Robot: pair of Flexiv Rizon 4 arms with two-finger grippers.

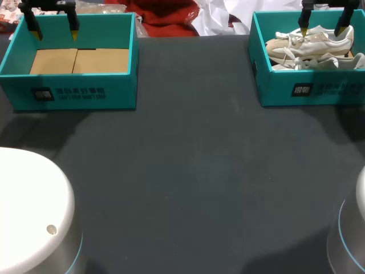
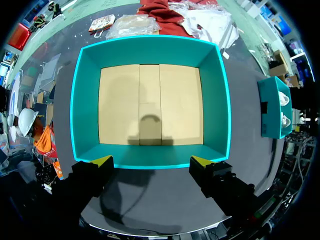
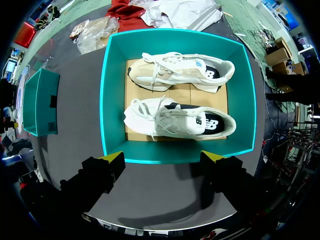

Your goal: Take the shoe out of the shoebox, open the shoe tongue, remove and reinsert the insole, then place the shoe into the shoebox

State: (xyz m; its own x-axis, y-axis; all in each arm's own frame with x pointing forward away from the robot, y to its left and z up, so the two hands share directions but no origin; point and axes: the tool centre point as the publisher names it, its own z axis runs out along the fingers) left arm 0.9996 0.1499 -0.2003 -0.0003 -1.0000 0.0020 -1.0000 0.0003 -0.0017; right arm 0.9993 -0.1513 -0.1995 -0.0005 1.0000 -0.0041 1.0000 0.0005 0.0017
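Teal shoebox [image 3: 106, 100] holds the white shoes [image 3: 180, 119]; right pincer [image 3: 164, 159] hangs spread above it, left pincer [image 2: 151, 161] spread over the empty box [image 2: 80, 100]. Take-out pending: right should drop and pinch one shoe

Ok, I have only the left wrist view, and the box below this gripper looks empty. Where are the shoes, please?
Observer: In the right shoebox: a near shoe and a far shoe lie side by side.
Operator: Does the right gripper hold one?
Observer: No, the right gripper is open and hovers over that box.
Operator: Where do the toes point?
Observer: Both toward the empty shoebox.
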